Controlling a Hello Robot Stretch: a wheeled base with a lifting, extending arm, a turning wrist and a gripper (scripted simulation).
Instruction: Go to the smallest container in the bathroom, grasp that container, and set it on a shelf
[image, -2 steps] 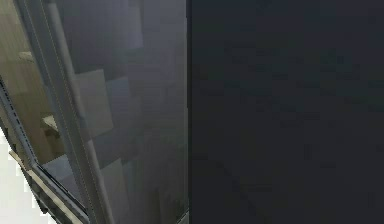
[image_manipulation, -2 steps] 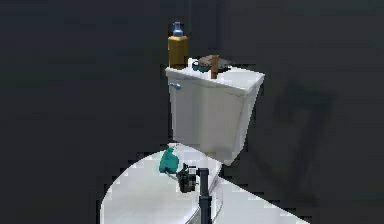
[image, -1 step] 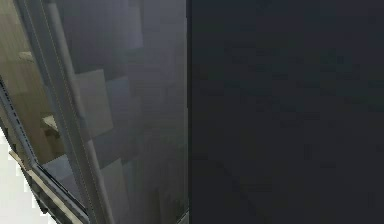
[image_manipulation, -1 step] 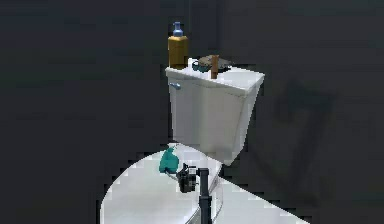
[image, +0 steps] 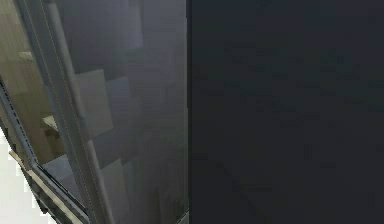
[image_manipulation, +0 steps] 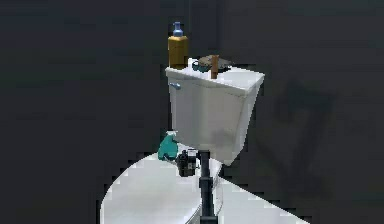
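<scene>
Forward view: a dark wall (image: 290, 110) takes up the right half. On the left stands a grey-framed glass panel (image: 120, 100), with a pale beige surface visible through it.

Arm side view, by contrast: a white toilet against the same dark walls. Its tank (image_manipulation: 215, 110) stands upright behind the closed lid (image_manipulation: 150, 195).

The arm (image_manipulation: 206, 195) rises as a dark bar from the bottom edge in front of the tank. The tool (image_manipulation: 178, 158) sits at the arm's far end, at the tank's lower left corner.

On the tank's top stands an amber bottle (image_manipulation: 178, 50). Its long axis is vertical and its blue cap points up. Just beside it, toward the view's right, lies a small brown thing (image_manipulation: 210, 66).

The smallest item is a teal container (image_manipulation: 167, 146), right at the tool's fingers. It appears in front of the tank's foot and just above the lid. Its narrower end points up, with the long axis roughly upright and leaning a little.

Whether it hangs free or rests on the lid cannot be told, so whether the tool holds it cannot be told.
</scene>
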